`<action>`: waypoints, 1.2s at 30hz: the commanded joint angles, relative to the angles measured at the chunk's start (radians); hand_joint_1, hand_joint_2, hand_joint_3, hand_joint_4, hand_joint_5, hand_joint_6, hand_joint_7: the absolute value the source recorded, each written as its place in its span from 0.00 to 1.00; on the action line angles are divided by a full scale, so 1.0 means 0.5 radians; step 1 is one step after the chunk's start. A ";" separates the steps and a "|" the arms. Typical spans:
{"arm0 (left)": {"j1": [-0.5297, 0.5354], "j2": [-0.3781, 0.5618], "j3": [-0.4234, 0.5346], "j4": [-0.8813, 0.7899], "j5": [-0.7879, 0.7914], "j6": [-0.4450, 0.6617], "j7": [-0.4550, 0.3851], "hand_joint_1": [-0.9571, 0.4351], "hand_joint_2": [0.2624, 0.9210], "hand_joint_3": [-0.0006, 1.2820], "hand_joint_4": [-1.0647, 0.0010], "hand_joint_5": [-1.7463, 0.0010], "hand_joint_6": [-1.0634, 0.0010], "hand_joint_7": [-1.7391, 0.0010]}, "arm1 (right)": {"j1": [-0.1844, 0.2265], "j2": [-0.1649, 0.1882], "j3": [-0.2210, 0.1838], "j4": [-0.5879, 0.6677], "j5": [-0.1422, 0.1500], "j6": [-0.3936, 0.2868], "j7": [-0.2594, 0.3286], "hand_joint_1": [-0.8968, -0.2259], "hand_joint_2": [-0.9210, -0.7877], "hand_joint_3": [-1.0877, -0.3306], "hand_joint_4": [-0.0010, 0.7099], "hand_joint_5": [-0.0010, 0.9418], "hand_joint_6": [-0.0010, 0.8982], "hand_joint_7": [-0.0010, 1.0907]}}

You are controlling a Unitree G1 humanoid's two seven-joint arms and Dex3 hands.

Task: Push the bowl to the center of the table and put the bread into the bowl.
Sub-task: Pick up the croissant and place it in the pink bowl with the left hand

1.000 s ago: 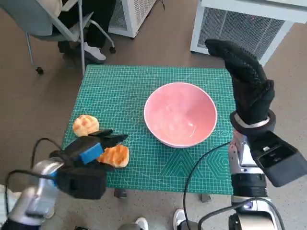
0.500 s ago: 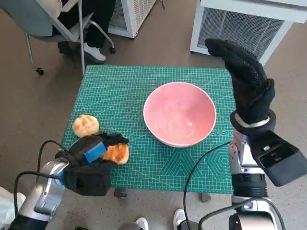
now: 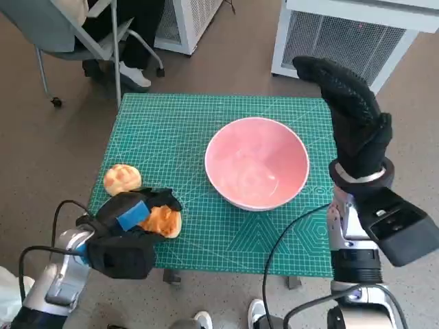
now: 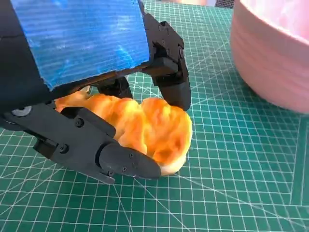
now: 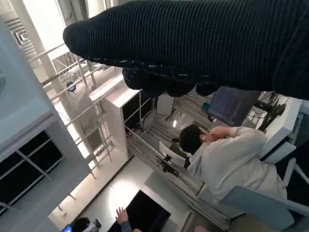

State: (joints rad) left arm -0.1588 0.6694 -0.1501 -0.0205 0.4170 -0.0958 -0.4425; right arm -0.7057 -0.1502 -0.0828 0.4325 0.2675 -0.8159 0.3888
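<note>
The pink bowl [image 3: 257, 171] stands on the green mat [image 3: 171, 123], a little right of the middle; its wall [image 4: 275, 53] shows in the left wrist view. A golden piece of bread [image 3: 164, 221] lies near the mat's front left edge. My left hand [image 3: 134, 216] lies over it, and its black fingers [image 4: 120, 162] clasp the bread [image 4: 154, 128] from both sides while it rests on the mat. A second round bread [image 3: 122, 179] lies just behind, untouched. My right hand [image 3: 350, 110] is raised beside the bowl's right side with its fingers stretched out, holding nothing; the glove [image 5: 193, 43] covers the top of the right wrist view.
A chair [image 3: 68, 34] and a person's shoes [image 3: 134, 74] are beyond the table's far left corner. White vented cabinets [image 3: 343, 38] stand at the back. A black cable [image 3: 288, 233] hangs at the front right. A seated person [image 5: 227, 159] shows in the right wrist view.
My left hand has slid forward over the front bread and its fingers have closed round it. The bowl, the other bread and my right hand have stayed put.
</note>
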 commanded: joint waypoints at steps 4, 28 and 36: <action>-0.110 0.030 0.157 -0.235 -0.131 0.053 -0.070 0.69 0.99 0.13 0.45 0.25 0.49 0.29 | 0.053 0.010 -0.007 0.002 -0.010 0.016 0.008 0.46 0.00 0.35 0.00 0.50 0.00 0.56; -1.039 -0.420 0.006 -0.179 -0.096 -0.034 0.230 0.69 1.00 0.08 0.37 0.33 0.47 0.28 | 0.053 0.012 -0.026 -0.026 -0.041 0.010 -0.034 0.46 0.00 0.34 0.00 0.48 0.00 0.56; -1.351 -0.507 -0.224 0.263 0.042 -0.175 0.169 0.69 0.99 0.07 0.36 0.36 0.44 0.28 | 0.076 0.007 -0.029 -0.080 -0.036 0.046 -0.046 0.45 0.00 0.33 0.00 0.48 0.00 0.56</action>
State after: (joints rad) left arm -0.7754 0.4291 -0.2240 0.0430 0.4075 -0.1651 -0.3436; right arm -0.6932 -0.1454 -0.0949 0.3997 0.2659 -0.8100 0.3734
